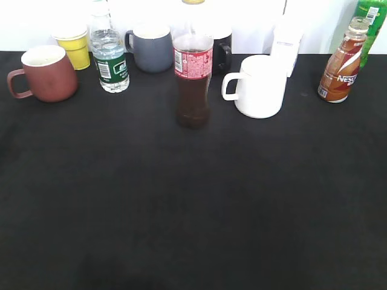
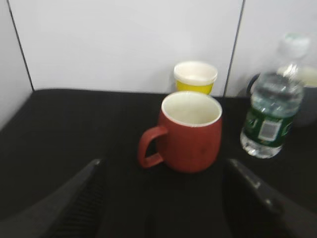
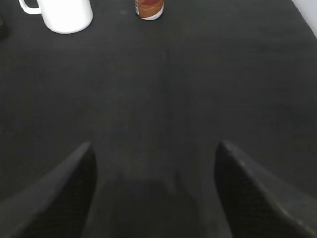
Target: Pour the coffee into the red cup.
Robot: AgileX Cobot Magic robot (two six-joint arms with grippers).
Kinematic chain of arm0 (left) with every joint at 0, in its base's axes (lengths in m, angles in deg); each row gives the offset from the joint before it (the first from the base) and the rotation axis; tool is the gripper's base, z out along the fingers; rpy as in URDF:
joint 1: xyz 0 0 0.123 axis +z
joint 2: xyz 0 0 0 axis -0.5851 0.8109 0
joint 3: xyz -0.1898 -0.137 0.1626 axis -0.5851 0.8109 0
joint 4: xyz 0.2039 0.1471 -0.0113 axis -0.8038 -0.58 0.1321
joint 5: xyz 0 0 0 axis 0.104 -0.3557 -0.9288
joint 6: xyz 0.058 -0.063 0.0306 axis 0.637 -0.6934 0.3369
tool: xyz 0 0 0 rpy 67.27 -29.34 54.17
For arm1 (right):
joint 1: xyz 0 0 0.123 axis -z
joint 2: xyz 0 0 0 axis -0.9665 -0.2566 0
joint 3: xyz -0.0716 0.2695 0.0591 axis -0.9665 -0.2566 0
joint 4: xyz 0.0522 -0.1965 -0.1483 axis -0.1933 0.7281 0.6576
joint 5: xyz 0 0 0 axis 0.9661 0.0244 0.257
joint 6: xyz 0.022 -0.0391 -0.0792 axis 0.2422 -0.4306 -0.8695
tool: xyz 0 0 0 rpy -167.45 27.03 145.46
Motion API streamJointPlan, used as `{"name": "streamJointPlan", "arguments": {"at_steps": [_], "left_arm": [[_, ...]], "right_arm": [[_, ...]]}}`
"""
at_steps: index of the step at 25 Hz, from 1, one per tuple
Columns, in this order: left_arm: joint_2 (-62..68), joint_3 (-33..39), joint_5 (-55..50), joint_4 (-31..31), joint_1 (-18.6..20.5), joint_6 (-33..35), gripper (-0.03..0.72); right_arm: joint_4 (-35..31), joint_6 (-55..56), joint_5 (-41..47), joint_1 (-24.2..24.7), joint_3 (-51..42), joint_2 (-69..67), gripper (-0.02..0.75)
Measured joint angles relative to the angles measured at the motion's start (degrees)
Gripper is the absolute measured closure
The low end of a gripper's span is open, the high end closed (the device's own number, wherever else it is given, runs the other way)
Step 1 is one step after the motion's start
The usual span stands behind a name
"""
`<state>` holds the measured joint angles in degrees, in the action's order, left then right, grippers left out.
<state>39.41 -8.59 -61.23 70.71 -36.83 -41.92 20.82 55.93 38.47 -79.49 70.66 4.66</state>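
Note:
The coffee (image 1: 341, 63), a small brown bottle with an orange-brown and white NESCAFE label, stands upright at the far right of the table. Only its base (image 3: 149, 8) shows at the top of the right wrist view. The red cup (image 1: 45, 73), a brick-red mug with a white inside and its handle to the left, stands at the far left. In the left wrist view the red cup (image 2: 190, 131) is just ahead of my open, empty left gripper (image 2: 163, 166). My right gripper (image 3: 154, 148) is open and empty, well short of the coffee. Neither gripper shows in the exterior view.
A cola bottle (image 1: 193, 78) stands mid-table with a white mug (image 1: 259, 86) to its right. A water bottle (image 1: 109, 57), a yellow cup (image 1: 74, 43), a grey-blue mug (image 1: 149, 48), a black mug (image 1: 221, 51) and a green bottle (image 1: 372, 18) line the back.

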Motion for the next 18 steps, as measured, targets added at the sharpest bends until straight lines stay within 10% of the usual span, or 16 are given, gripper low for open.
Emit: {"name": "streamJointPlan", "arguments": {"at_steps": [8, 18], "left_arm": [[24.66, -0.50, 21.80, 3.46, 0.00, 0.00, 0.169], [38.84, -13.61, 23.56, 4.94, 3.92, -0.55, 0.229]], "right_arm": [[-0.10, 0.00, 0.00, 0.00, 0.00, 0.00, 0.160], [-0.10, 0.00, 0.00, 0.00, 0.00, 0.00, 0.160]]}}
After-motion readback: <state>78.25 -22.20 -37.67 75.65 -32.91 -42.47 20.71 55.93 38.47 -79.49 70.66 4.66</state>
